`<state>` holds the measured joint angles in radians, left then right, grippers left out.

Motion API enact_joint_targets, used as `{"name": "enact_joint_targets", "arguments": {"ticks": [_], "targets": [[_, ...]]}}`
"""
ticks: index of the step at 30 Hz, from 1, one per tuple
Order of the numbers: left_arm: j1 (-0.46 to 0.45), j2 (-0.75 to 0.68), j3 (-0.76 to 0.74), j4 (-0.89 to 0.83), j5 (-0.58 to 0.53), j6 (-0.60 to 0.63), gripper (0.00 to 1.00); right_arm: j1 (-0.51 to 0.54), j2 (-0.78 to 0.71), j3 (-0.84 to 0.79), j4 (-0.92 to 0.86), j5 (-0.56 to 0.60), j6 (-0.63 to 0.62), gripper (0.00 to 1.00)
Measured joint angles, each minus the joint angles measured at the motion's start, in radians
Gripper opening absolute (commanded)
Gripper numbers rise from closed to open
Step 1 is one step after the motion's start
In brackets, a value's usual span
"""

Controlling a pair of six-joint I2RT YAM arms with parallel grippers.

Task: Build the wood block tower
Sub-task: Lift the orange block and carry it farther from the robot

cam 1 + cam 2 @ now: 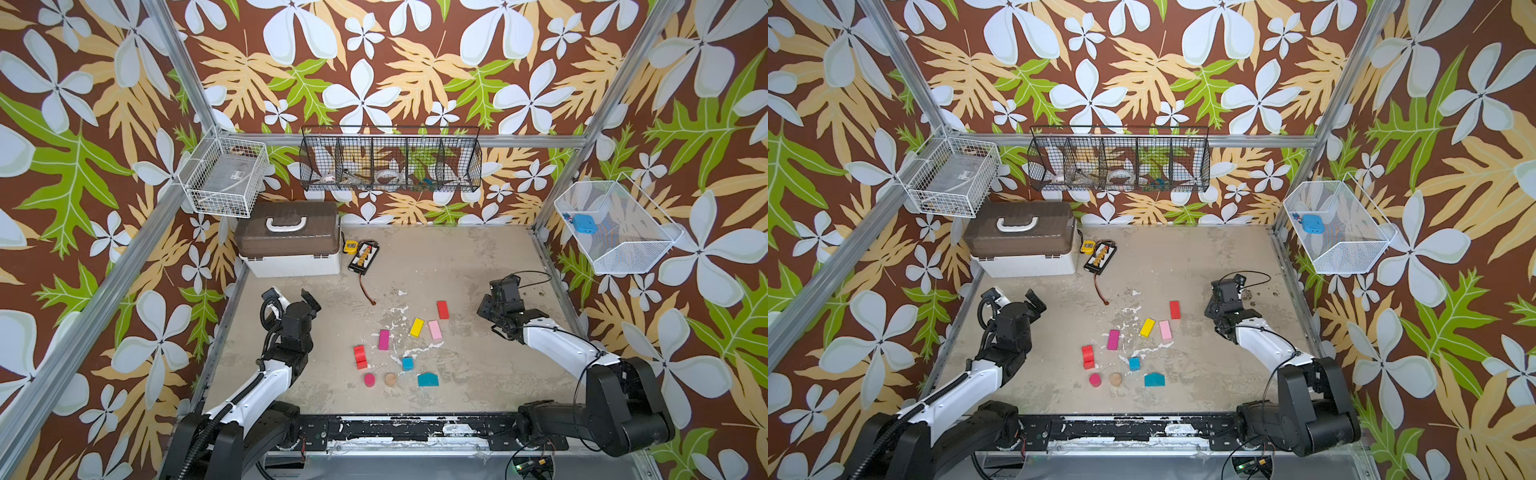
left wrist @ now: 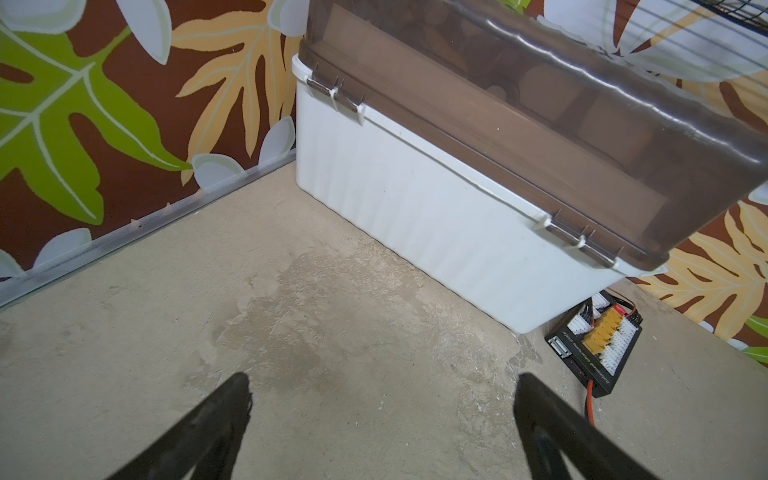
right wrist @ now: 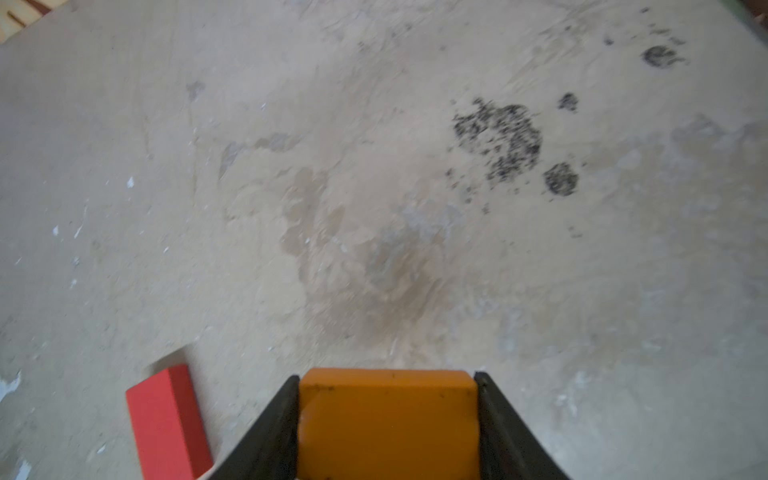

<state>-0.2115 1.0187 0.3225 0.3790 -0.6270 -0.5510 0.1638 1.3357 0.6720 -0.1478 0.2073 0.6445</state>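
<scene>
Blocks (image 1: 383, 339) lie loose on the counter (image 1: 478, 266), mid-front between the two arms; no tower stands yet. Most lie flat and apart from their neighbours, which leaves room for fingers to straddle one. Right fingers (image 3: 274, 424) are clamped on an orange block (image 3: 388, 432) by its two side faces, so its flat underside seems free for setting down. It is held over bare counter, just beside the red brick (image 3: 166, 419). Left fingers (image 2: 220, 415) are spread wide and empty, facing the toolbox (image 2: 415, 216), well apart from the blocks and probably parked clear. The teal house (image 1: 428, 379), fit only as a tip, lies nearest the front.
</scene>
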Motion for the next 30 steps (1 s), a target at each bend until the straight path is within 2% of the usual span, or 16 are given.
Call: {"name": "enact_joint_targets", "arguments": {"ticks": [4, 10, 21, 30], "targets": [[0.000, -0.024, -0.018, 0.002, 0.000, 0.000, 1.00, -0.057, 0.034, 0.032, 0.001, -0.044, -0.047, 0.50], [0.000, -0.097, -0.071, 0.021, 0.000, 0.000, 1.00, -0.066, 0.072, 0.052, 0.034, -0.045, -0.100, 0.49], [0.000, -0.141, -0.099, 0.045, 0.007, 0.000, 1.00, -0.068, 0.043, -0.034, 0.084, -0.024, -0.101, 0.48], [0.000, -0.168, -0.127, 0.058, 0.029, 0.000, 1.00, -0.067, 0.106, -0.048, 0.135, -0.068, -0.098, 0.48]]}}
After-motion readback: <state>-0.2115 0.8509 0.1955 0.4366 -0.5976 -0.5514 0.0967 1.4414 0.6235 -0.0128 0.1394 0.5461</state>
